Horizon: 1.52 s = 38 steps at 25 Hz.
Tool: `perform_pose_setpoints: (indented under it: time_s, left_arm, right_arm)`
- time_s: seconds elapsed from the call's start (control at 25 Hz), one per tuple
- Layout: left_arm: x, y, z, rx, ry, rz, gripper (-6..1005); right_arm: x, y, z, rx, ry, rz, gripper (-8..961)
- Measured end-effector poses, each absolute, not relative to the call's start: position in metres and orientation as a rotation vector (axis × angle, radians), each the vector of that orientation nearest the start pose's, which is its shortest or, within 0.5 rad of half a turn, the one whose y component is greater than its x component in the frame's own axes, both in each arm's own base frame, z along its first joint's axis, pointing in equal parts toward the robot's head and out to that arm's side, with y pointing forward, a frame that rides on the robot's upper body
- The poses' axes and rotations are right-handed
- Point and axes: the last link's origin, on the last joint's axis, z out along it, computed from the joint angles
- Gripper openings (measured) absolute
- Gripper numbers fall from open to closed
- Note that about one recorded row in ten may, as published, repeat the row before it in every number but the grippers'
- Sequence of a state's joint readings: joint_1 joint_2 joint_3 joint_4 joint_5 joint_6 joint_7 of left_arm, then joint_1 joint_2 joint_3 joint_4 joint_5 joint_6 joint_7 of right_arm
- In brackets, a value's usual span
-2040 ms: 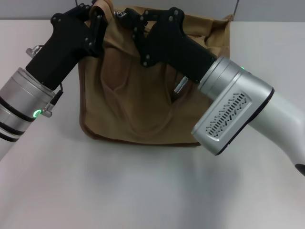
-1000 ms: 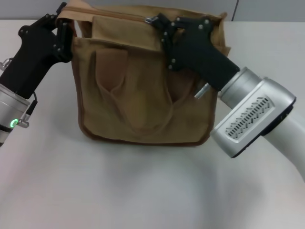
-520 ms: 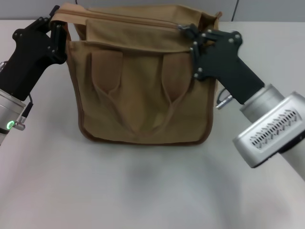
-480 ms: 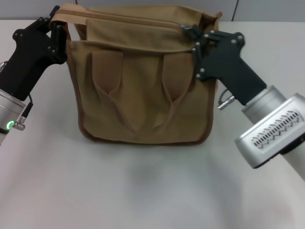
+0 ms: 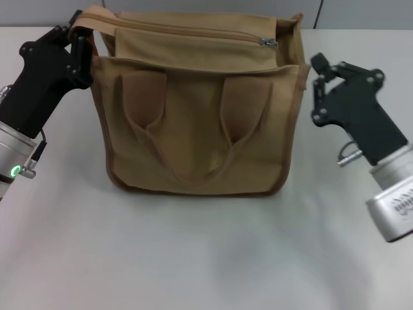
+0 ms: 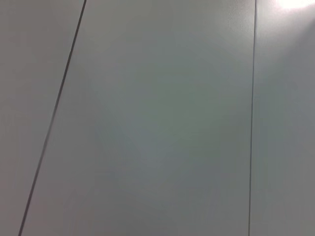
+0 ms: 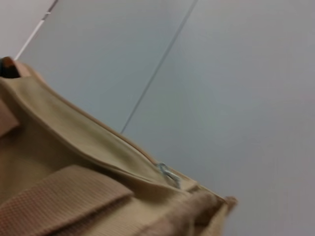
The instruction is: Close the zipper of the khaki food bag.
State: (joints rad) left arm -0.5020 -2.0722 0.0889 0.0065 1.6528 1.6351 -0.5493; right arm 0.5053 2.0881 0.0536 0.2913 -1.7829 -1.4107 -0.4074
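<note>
The khaki food bag stands upright in the middle of the head view, its looped handle hanging down the front. The zipper runs along the top, and its silver slider sits at the right end. The right wrist view shows the same slider on the bag's top edge. My left gripper is shut on the bag's top left corner. My right gripper hangs shut just right of the bag, apart from it and holding nothing.
The bag rests on a white table. A grey panelled wall fills the left wrist view and stands behind the bag in the right wrist view.
My right gripper drew the slider along the zipper to the right end, let go of it and moved off to the right. The left gripper kept its hold on the corner.
</note>
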Motion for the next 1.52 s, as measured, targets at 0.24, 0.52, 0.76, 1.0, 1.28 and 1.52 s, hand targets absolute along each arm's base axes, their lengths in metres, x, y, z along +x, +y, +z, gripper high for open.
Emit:
perform_pose_setpoints:
  time_s: [0.24, 0.52, 0.76, 1.0, 1.28, 1.52]
  left_arm:
    - [-0.273, 0.310, -0.002, -1.830, -0.391, -1.241, 145]
    - [-0.272, 0.305, -0.008, -1.883, -0.372, -1.231, 150]
    - [-0.285, 0.296, -0.001, -1.894, -0.351, -1.174, 154]
    - [-0.312, 0.276, 0.023, -1.866, -0.316, -1.090, 328]
    - [-0.330, 0.253, 0.045, -1.940, -0.341, -1.072, 635]
    - [-0.323, 0.226, 0.037, -2.149, -0.311, -1.112, 823]
  right_arm:
    - [0.263, 0.292, -0.061, -1.815, 0.019, 0.736, 2]
    - [0.265, 0.282, -0.059, -1.851, 0.132, 0.873, 13]
    - [0.262, 0.279, -0.057, -1.851, 0.173, 0.960, 23]
    - [0.261, 0.278, -0.048, -1.894, 0.265, 1.114, 255]
    - [0.257, 0.276, -0.038, -1.928, 0.306, 1.256, 540]
    - [0.256, 0.268, -0.031, -2.016, 0.313, 1.349, 720]
